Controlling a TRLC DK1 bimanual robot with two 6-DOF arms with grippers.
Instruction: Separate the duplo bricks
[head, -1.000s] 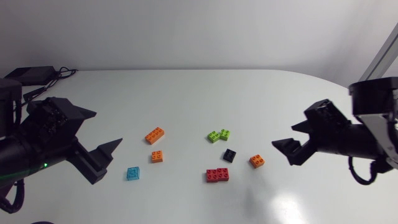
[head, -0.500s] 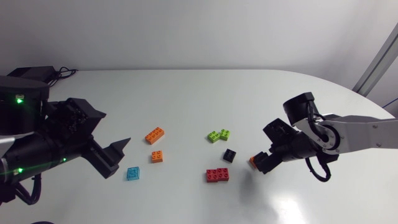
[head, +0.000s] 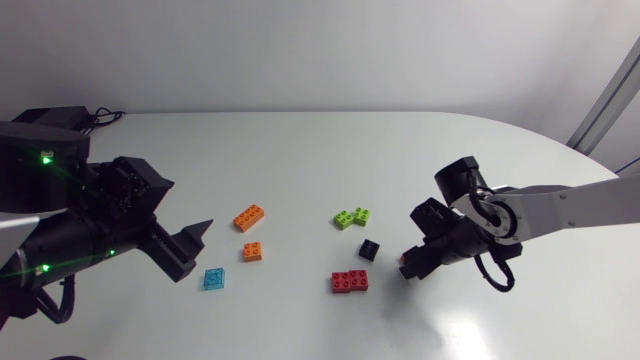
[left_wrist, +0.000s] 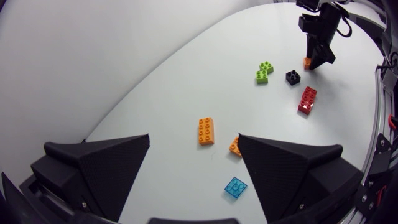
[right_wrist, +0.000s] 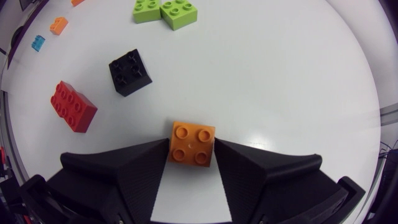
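Right gripper (right_wrist: 191, 149) is down on the table (head: 300, 160), both fingers pressed against the sides of a small orange brick (right_wrist: 193, 142) — clamped on it. The black brick (right_wrist: 130, 72) sits just ahead, off one finger, with the red brick (right_wrist: 73, 106) beside it and a gap between them. Farther ahead lies the green pair (right_wrist: 166, 11), touching each other. On the clamped brick's other side there's bare white tabletop out to the curved edge. Left gripper (left_wrist: 194, 138) hangs over the table's left part, fingers spread wide. Below it are the long orange brick (left_wrist: 206, 130), a second orange brick (left_wrist: 234, 146) and a blue brick (left_wrist: 235, 187) — all apart.
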